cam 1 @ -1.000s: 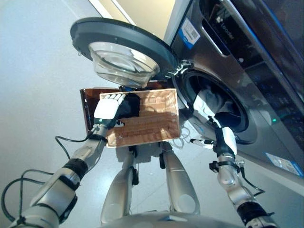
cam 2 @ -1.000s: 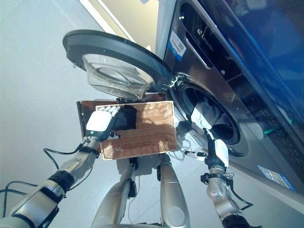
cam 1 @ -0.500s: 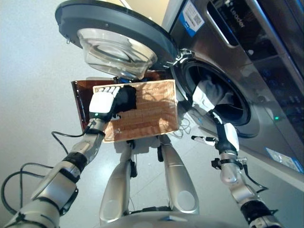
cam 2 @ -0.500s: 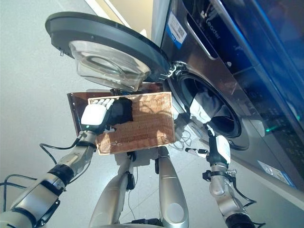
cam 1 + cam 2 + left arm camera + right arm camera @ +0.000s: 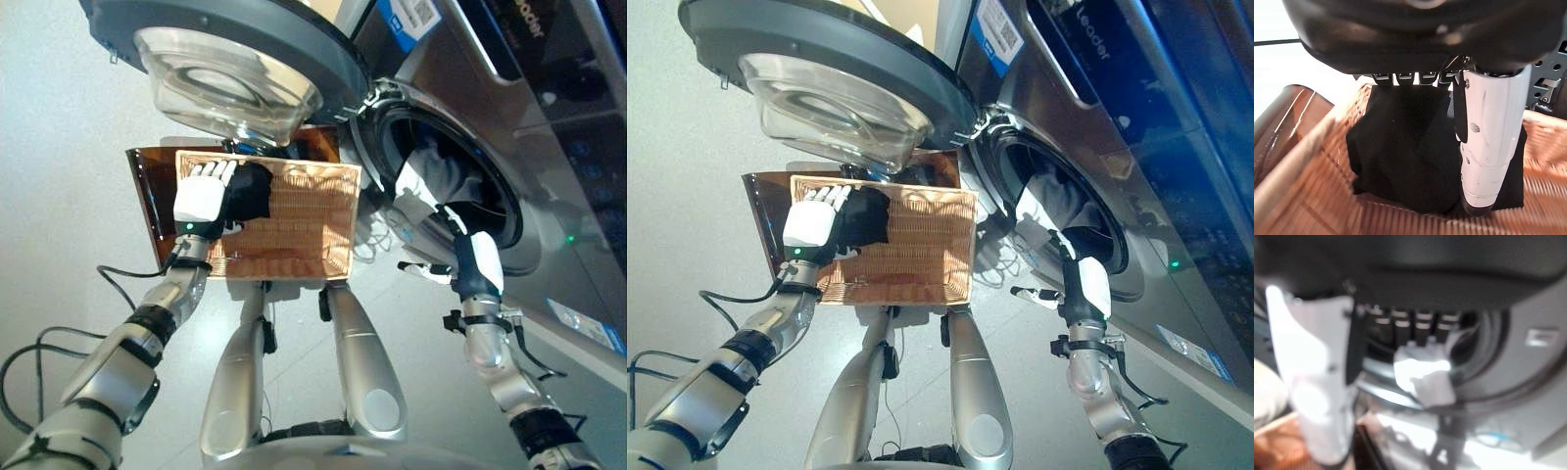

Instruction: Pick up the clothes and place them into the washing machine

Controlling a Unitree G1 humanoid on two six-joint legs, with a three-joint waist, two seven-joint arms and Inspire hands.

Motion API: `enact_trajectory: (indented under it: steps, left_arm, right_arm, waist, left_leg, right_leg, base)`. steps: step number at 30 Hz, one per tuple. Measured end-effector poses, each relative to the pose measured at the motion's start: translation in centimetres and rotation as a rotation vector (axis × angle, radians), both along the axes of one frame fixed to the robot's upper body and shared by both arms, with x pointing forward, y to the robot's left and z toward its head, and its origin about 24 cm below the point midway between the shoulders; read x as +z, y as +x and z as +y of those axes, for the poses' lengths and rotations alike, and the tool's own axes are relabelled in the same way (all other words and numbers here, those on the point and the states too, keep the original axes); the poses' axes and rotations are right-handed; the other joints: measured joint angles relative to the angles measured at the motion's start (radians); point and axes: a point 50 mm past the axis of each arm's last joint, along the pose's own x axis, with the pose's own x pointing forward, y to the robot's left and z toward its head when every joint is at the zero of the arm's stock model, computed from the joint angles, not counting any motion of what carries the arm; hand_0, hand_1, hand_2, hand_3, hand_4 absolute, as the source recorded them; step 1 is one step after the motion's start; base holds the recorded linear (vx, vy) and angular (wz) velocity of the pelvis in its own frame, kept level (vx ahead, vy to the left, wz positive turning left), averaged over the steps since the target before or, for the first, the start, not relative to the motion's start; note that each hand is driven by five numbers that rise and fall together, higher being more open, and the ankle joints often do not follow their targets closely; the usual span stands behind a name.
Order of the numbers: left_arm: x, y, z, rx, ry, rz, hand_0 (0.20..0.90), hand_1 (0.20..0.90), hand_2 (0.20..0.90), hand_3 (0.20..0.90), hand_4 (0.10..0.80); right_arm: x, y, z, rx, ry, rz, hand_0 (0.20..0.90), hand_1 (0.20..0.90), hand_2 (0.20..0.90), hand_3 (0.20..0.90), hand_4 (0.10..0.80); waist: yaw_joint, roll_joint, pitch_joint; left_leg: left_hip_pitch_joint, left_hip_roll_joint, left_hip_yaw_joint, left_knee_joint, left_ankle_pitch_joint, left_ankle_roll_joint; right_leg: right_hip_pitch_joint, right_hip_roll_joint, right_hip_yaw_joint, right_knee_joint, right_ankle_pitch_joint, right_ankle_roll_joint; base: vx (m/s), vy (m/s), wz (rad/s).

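Since 1 s ago the whole view has shifted (camera motion), w/ door and drum opening now larger in frame; rel. to the basket the left hand (image 5: 201, 197) stays in place, and the right hand (image 5: 477, 266) stays at the drum mouth. Left hand: inside the wicker basket (image 5: 294, 235), fingers curled over the black garment (image 5: 1410, 152), white-covered thumb pressed on the cloth, i.e. gripping it. Black garment lies in the basket, at its left end, toward the far wall. Right hand: raised at the lower rim of the washing machine (image 5: 1097, 137) opening, touching a white garment (image 5: 416, 191) that hangs half out over the rim; whether its fingers pinch the cloth can't be told, wrist view too blurred. Washer door (image 5: 216, 39) stands swung open above the basket. Basket rests on a brown stand (image 5: 145, 186), just beside the machine front.
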Motion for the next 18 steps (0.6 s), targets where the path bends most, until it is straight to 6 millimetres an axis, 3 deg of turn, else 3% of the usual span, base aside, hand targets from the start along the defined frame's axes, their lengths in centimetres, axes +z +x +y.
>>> enact_trajectory:
  steps: [11, 12, 14, 18]
  left_arm:
    - [0.2, 0.1, 0.0, -0.001, -0.024, -0.004, 0.9, 0.9, 0.9, 0.9, 0.8]
    - [0.2, 0.1, 0.1, 0.002, -0.025, -0.003, 0.529, 0.529, 0.529, 0.529, 0.535]
    - [0.2, 0.2, 0.0, 0.003, -0.03, -0.003, 0.2, 0.2, 0.2, 0.2, 0.3]
    - [1.3, 0.7, -0.1, 0.004, -0.062, -0.043, 0.2, 0.2, 0.2, 0.2, 0.3]
  right_arm:
    - [1.0, 0.1, -0.3, 0.007, -0.012, -0.039, 0.9, 0.9, 0.9, 0.9, 0.8]
    - [1.0, 0.1, -0.4, 0.008, -0.013, -0.039, 0.9, 0.9, 0.9, 0.9, 0.8]
    - [1.1, 0.1, -0.5, 0.008, -0.021, -0.039, 0.9, 0.9, 0.9, 0.9, 0.8]
    - [1.2, 0.1, -0.6, 0.008, -0.026, -0.04, 0.9, 0.9, 0.9, 0.9, 0.8]
  waist:
    - [-0.001, -0.002, 0.001]
    - [-0.001, -0.003, 0.002]
    - [-0.001, -0.004, 0.002]
    - [-0.001, -0.005, 0.003]
  left_leg:
    - [-0.021, 0.0, 0.0, 0.002, 0.0, -0.005]
    - [-0.021, 0.0, 0.0, 0.002, 0.0, -0.005]
    - [-0.021, 0.0, 0.0, 0.001, 0.0, -0.005]
    - [-0.021, 0.0, 0.0, 0.001, 0.001, -0.002]
  right_leg:
    - [-0.022, 0.0, -0.001, 0.004, 0.0, 0.0]
    - [-0.022, 0.0, 0.0, 0.004, 0.0, 0.0]
    - [-0.023, 0.0, 0.0, 0.004, 0.0, 0.0]
    - [-0.023, 0.0, 0.0, 0.005, 0.0, 0.0]
  base:
    - [0.0, 0.0, 0.0]
    - [0.0, 0.0, 0.0]
    - [0.0, 0.0, 0.0]
    - [0.0, 0.0, 0.0]
